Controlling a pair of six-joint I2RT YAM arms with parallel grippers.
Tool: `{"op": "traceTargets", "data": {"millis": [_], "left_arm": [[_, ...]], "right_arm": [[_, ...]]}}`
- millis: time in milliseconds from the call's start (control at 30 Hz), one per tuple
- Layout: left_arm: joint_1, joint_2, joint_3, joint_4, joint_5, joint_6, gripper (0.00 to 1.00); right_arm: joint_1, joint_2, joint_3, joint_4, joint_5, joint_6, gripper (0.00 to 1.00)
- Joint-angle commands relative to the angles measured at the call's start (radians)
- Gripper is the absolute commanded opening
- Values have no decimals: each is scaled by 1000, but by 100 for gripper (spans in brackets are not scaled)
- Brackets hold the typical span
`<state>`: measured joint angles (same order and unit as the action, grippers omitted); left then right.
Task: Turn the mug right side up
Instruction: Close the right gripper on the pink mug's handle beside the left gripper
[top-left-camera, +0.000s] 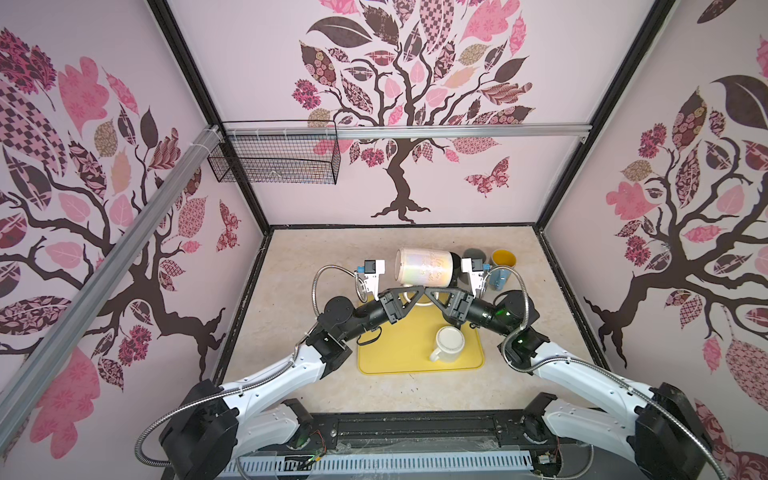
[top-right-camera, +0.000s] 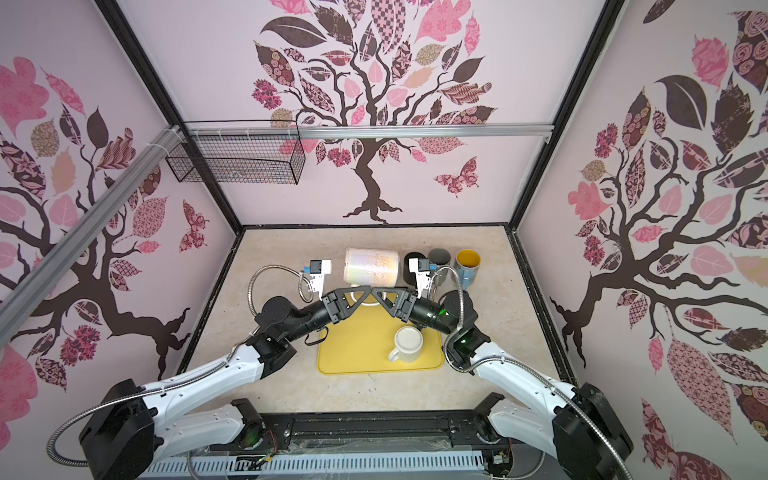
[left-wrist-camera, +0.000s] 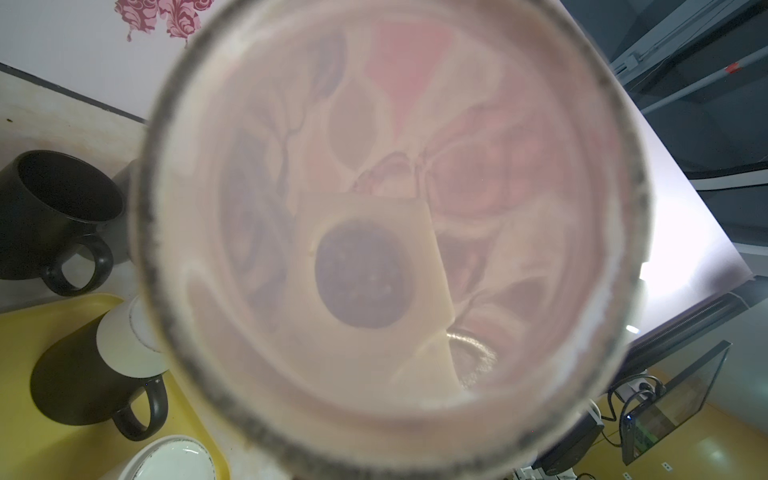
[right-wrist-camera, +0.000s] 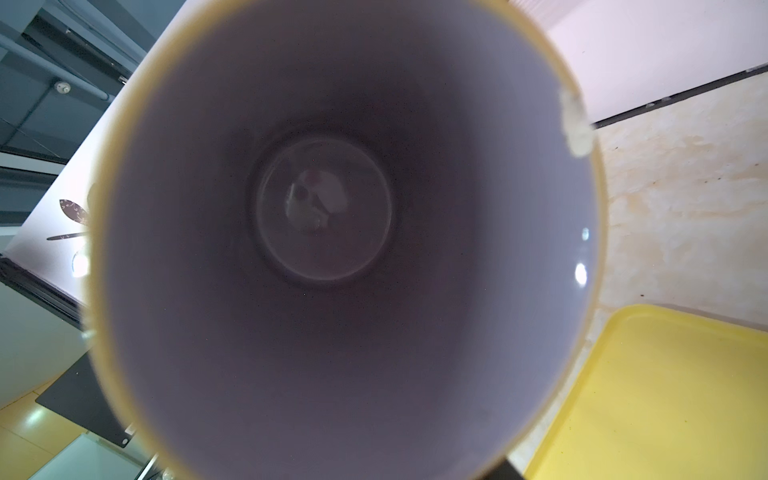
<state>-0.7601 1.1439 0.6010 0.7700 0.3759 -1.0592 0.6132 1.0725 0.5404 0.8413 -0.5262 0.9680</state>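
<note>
A big pearly white mug (top-left-camera: 424, 268) (top-right-camera: 372, 266) lies on its side in the air above the far edge of the yellow tray (top-left-camera: 386, 357). Its base points left and its mouth points right. In the left wrist view its base (left-wrist-camera: 386, 232) fills the picture; in the right wrist view I look into its dark inside (right-wrist-camera: 324, 216). My left gripper (top-left-camera: 419, 290) is shut at the mug's handle under the body. My right gripper (top-left-camera: 429, 291) meets it tip to tip at the same handle. The mug hides both sets of jaws from the wrist cameras.
A white mug (top-left-camera: 449, 343) stands upside down on the tray. Behind the right wrist are a black mug, a grey mug (top-left-camera: 473, 254) and a yellow-lined blue mug (top-left-camera: 498, 278). In the left wrist view are a black mug (left-wrist-camera: 54, 216) and a dark mug (left-wrist-camera: 95, 374).
</note>
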Motion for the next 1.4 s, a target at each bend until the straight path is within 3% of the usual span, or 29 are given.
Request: {"op": "traceTargets", "data": {"millis": [0,67,167,200,233,267,367,400,500,633,767,867,967,1133,1367], "left_arm": [[-16,-11,-26,136,28,-4,0],[-20,-11,-28,136,33,-4,0],[-27,-5,-31,136,40,-5,0],[-29,-1,-31,136,44,-4,0],[-28,2,-34,137,44,-4,0],[-29,2,-39,138,37,3,0],[-6,-21,-50,95,10,4,0],[8,-34,-53,76,4,5,3],[56,-72,-70,43,-5,3,32],[76,-98,-65,-15,-18,28,36],[75,-64,-55,-1,1,22,27],[75,-22,-44,32,33,11,0],[71,10,-33,38,67,17,0],[41,30,-21,27,91,51,0],[14,31,-18,5,105,71,0]], "right_arm": [[-4,3,81,116,45,12,39],[-6,13,92,124,45,14,37],[-4,33,103,157,41,33,25],[-5,40,107,165,36,41,18],[-5,47,110,172,32,48,4],[-5,52,114,174,28,52,0],[-5,53,121,154,16,41,0],[-5,48,119,145,14,38,0],[-4,30,122,103,5,11,0],[-5,17,129,58,-17,-12,0],[-3,26,139,44,-40,-16,0],[-3,34,140,45,-47,-19,0],[-3,36,142,45,-47,-24,0],[-3,35,145,24,-30,-42,22],[-3,32,160,10,-11,-55,31]]}}
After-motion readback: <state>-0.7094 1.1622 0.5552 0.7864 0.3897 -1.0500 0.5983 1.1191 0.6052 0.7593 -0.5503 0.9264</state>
